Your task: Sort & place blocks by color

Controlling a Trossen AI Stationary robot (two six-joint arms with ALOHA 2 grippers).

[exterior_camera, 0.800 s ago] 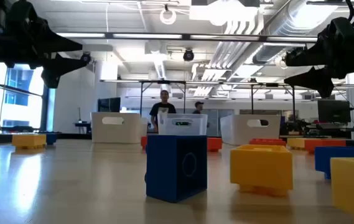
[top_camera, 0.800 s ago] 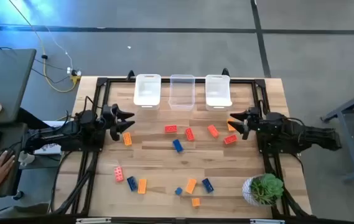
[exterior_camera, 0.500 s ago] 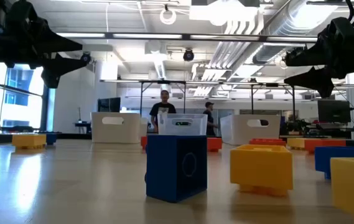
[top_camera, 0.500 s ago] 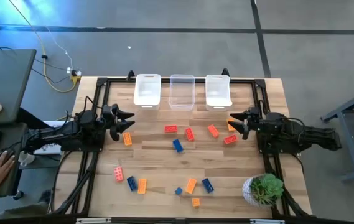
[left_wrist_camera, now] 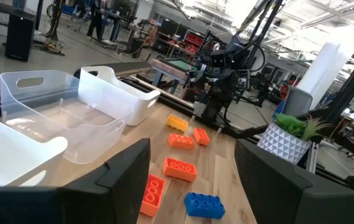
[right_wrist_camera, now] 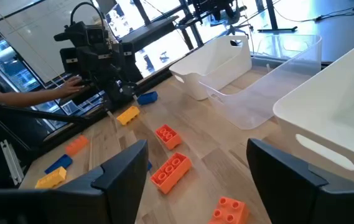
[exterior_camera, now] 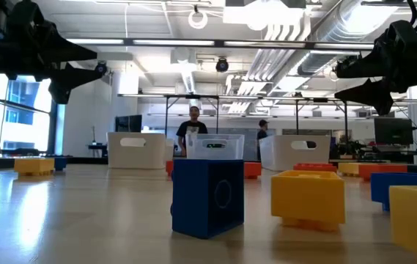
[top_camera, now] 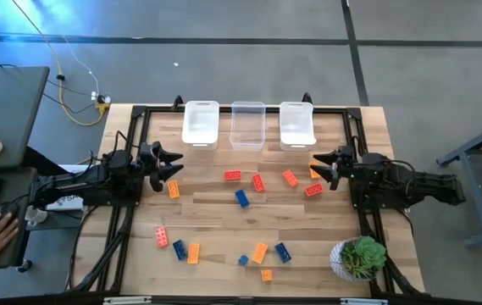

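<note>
Both empty and spread at opposite counter (top_camera: 215,212) edges: left gripper (top_camera: 173,165) just beside an orange block (top_camera: 174,190), right gripper (top_camera: 318,167) nearer the red block (top_camera: 313,190) lying slantwise just inward, other blocks scattered mid-counter.

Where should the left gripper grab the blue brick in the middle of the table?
Across its two long sides, coming straight down. The blue brick lies flat and alone, turned diagonally on the table, so the wrist has to rotate to match. The nearest red brick stands clear of it, leaving room for the fingers. The left gripper is open, off to that side.
</note>
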